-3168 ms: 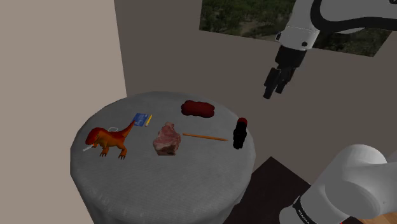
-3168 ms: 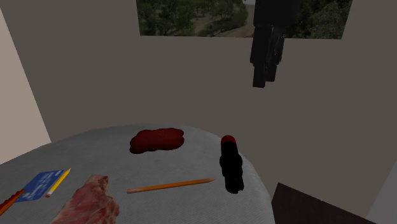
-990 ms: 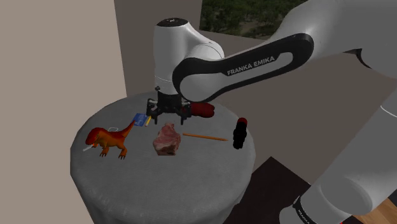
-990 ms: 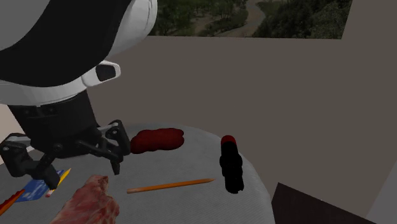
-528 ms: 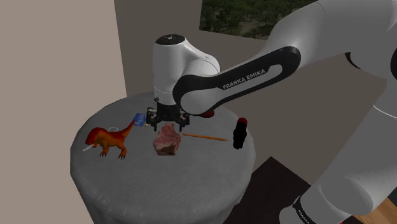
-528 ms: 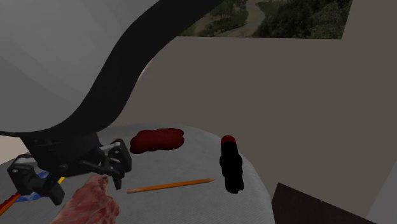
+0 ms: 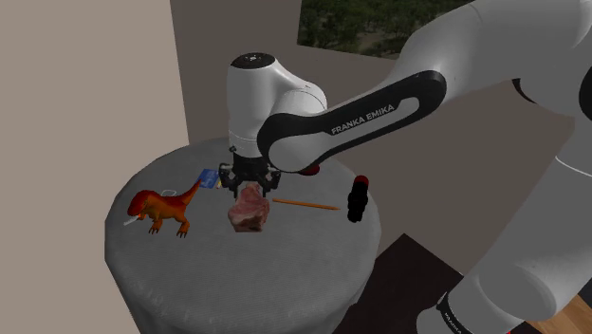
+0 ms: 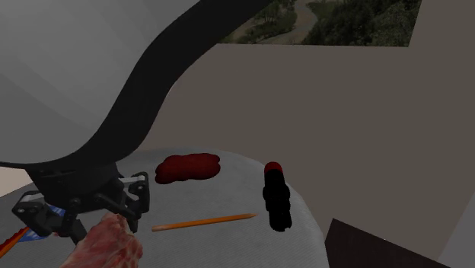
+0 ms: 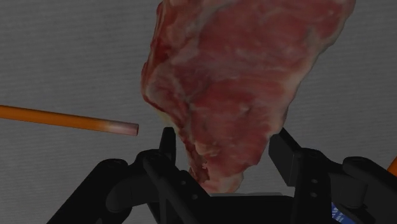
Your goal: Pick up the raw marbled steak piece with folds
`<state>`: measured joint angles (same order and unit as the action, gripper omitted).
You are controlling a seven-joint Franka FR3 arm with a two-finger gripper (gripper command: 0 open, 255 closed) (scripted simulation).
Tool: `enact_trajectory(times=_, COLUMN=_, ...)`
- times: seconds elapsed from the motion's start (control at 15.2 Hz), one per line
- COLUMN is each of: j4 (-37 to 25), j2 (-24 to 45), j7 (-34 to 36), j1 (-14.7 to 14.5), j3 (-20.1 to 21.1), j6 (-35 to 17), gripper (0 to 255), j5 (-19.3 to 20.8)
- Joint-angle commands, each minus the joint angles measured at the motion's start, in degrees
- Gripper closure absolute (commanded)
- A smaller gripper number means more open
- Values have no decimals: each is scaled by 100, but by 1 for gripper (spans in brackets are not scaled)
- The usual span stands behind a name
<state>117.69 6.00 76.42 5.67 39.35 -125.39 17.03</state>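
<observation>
Round grey table before a taupe wall. Black two-finger gripper sits low, jaws apart astride the end of the pink marbled raw steak piece; contact unclear.

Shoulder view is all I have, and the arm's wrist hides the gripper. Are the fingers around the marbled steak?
Observer: Yes. In the wrist view the gripper is open, with one finger on each side of the marbled steak's narrow end. I can't tell whether they touch it.
Operator: Is the pencil in the way?
Observer: No. The orange pencil's end stops just short of the steak, outside the fingers.
</observation>
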Motion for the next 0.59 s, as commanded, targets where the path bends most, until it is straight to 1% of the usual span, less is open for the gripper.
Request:
enact_trajectory(times=0.0, j4=7, j2=8, j7=0, j1=-1, j3=0, j6=-5, gripper=255, j5=-1)
enact_trajectory(times=0.13, j4=16, j2=2, j7=4, j1=-2, j3=2, j6=-9, gripper=255, j5=-4)
enact_trajectory(times=0.53, j4=-232, j2=-226, j7=-214, j1=31, j3=29, j6=381, gripper=255, j5=-249)
